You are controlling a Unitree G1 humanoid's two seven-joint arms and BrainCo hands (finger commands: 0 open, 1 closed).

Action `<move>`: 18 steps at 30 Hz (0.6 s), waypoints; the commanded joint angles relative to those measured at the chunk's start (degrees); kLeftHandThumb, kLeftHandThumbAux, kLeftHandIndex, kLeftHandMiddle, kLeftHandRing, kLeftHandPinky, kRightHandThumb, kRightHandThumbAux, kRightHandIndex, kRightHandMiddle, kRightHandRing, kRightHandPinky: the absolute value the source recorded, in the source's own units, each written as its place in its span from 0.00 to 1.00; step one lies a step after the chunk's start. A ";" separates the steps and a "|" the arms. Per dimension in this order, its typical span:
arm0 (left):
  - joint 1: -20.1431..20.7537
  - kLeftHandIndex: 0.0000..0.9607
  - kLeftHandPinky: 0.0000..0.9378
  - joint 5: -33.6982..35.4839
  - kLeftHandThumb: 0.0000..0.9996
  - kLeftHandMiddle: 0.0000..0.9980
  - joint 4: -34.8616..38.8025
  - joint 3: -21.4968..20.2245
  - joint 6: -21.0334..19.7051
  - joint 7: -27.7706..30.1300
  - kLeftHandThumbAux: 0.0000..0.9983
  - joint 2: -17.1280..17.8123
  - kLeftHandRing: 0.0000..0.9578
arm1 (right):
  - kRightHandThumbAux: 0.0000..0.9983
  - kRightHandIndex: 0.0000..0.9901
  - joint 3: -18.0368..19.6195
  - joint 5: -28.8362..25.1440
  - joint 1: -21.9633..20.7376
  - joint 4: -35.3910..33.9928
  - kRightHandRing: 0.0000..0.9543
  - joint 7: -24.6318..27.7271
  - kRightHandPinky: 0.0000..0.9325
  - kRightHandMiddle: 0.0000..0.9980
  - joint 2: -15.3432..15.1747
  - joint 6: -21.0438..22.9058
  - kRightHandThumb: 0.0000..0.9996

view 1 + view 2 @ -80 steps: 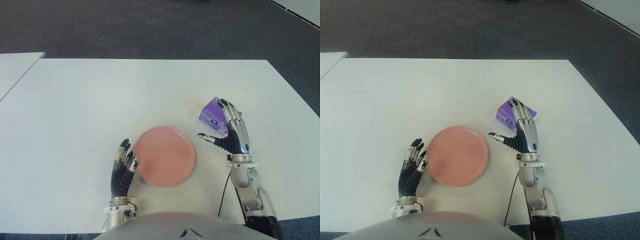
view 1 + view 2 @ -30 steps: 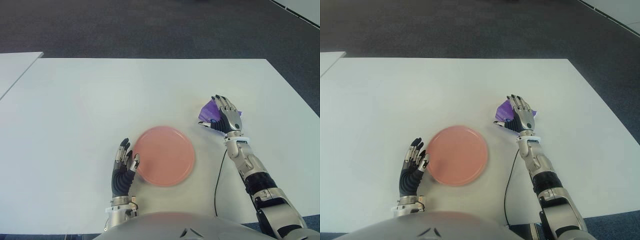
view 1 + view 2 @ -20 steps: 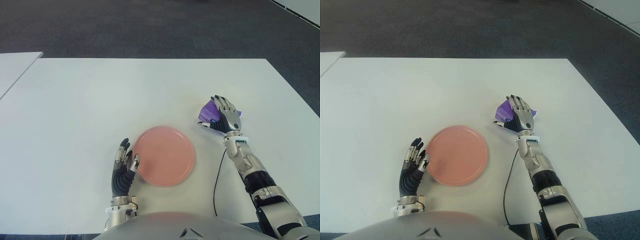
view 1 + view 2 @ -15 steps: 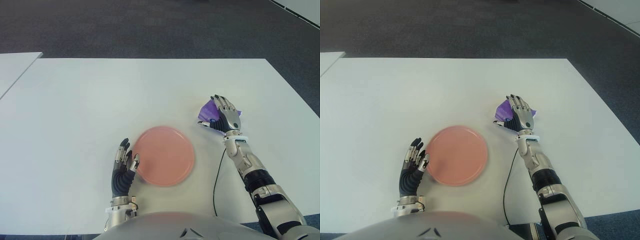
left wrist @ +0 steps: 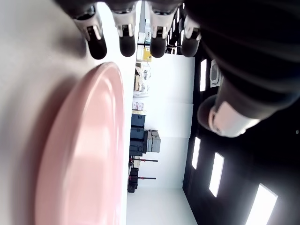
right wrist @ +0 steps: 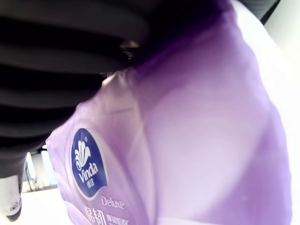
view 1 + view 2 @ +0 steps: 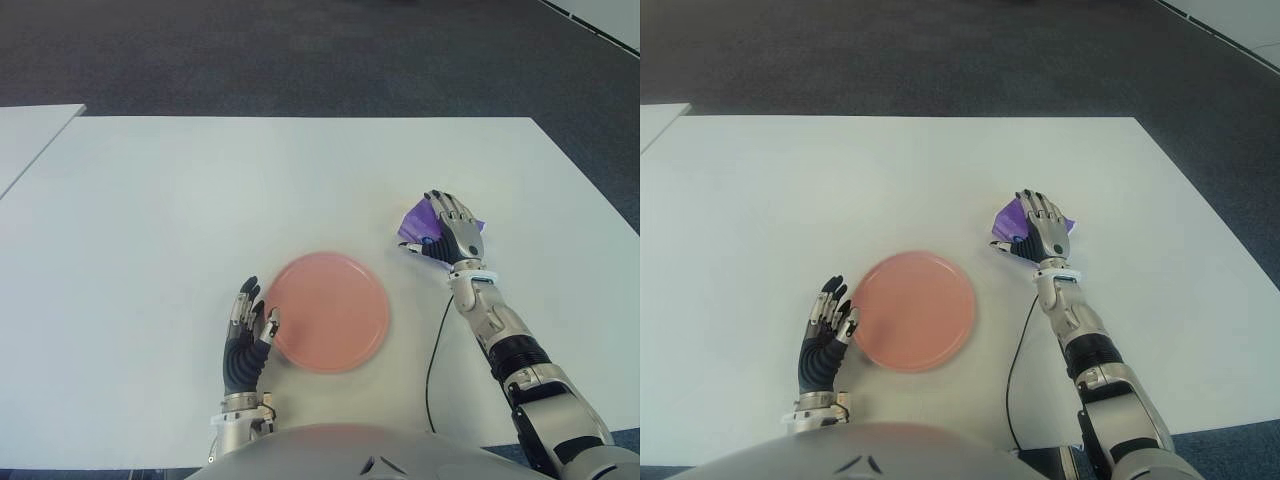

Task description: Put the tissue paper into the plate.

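A white table [image 7: 300, 180] stood on dark carpet, with a pink plate [image 7: 330, 312] near its front edge. The right hand [image 7: 450, 228] lay over the purple tissue pack [image 7: 416, 222], fingers spread open over it, right of the plate and apart from it. The left hand [image 7: 246, 340] sat relaxed beside the plate's left rim, holding nothing. Since 2.7 seconds before, the right hand had come down over the pack, still open.

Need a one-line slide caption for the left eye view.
Right robot hand covers the purple tissue pack right of the empty pink plate; left robot hand beside the plate's left edge.
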State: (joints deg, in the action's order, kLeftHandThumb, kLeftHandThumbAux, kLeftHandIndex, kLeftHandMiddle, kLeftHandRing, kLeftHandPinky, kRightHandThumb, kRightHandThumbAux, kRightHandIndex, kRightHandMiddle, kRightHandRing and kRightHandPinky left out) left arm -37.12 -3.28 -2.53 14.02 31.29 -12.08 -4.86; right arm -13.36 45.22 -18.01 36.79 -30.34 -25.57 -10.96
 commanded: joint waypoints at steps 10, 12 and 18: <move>-2.53 0.08 0.07 1.45 0.17 0.08 -3.03 -0.68 -2.35 -0.23 0.63 -1.91 0.05 | 0.55 0.04 -0.31 -1.87 -0.65 1.82 0.04 -0.11 0.08 0.05 -0.70 0.61 0.37; -2.51 0.09 0.07 1.68 0.19 0.08 -3.20 -0.73 -2.02 -0.25 0.63 -1.98 0.06 | 0.55 0.04 -0.22 -2.08 -0.70 1.79 0.04 0.02 0.08 0.05 -0.84 0.62 0.38; -2.46 0.10 0.07 2.15 0.20 0.09 -3.74 -0.63 -0.88 -0.27 0.62 -2.21 0.06 | 0.54 0.04 -0.15 -2.68 -0.85 1.76 0.05 0.32 0.09 0.05 -1.29 0.69 0.38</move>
State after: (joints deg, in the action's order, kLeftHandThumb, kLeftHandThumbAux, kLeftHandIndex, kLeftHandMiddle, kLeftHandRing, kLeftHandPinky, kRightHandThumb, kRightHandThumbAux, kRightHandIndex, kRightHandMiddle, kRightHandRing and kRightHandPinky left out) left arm -37.13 -2.16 -3.11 13.83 32.48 -12.08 -4.87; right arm -13.48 43.47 -18.60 37.79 -30.71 -26.25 -10.93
